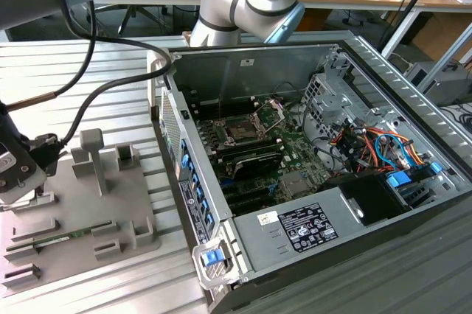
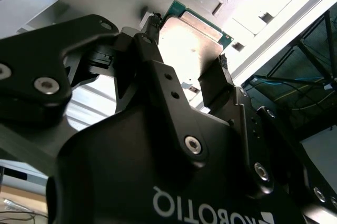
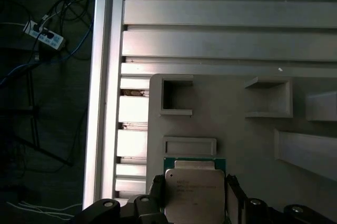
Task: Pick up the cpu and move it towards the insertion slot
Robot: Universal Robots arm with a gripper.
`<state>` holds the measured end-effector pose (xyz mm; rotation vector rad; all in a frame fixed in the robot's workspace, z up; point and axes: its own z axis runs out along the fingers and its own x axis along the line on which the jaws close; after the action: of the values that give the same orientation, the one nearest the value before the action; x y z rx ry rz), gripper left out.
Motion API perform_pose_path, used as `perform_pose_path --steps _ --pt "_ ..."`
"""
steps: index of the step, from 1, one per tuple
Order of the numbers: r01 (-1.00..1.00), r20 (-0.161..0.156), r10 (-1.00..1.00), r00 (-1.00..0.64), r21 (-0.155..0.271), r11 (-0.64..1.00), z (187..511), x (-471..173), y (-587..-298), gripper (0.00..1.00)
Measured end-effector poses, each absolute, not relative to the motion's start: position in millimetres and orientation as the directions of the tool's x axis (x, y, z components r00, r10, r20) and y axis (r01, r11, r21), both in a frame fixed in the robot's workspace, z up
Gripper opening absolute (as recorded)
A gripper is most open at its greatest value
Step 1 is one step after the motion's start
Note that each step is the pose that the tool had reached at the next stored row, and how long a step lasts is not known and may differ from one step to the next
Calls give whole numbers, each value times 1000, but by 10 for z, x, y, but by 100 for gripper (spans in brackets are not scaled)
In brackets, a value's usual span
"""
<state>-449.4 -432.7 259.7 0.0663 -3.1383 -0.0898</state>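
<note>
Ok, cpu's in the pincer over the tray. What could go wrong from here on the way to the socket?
1. The pincer holds the cpu only by two thin edges; it could tilt or slip in transit.
2. The insertion slot lies deep inside the computer case, past its side wall; a low carry could clip that wall.
3. The black cable hangs near the grey tray's upright posts and might snag.

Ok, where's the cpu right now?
In both wrist views the cpu sits right at the gripper, over the gray fixture plate, at the exterior view's left, outside the computer case.
</note>
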Motion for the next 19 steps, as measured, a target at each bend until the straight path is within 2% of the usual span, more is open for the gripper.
perform_pose_path --steps 19 --pt "-42 0 -42 -999 59 997 2672 -4494 -4327 55"
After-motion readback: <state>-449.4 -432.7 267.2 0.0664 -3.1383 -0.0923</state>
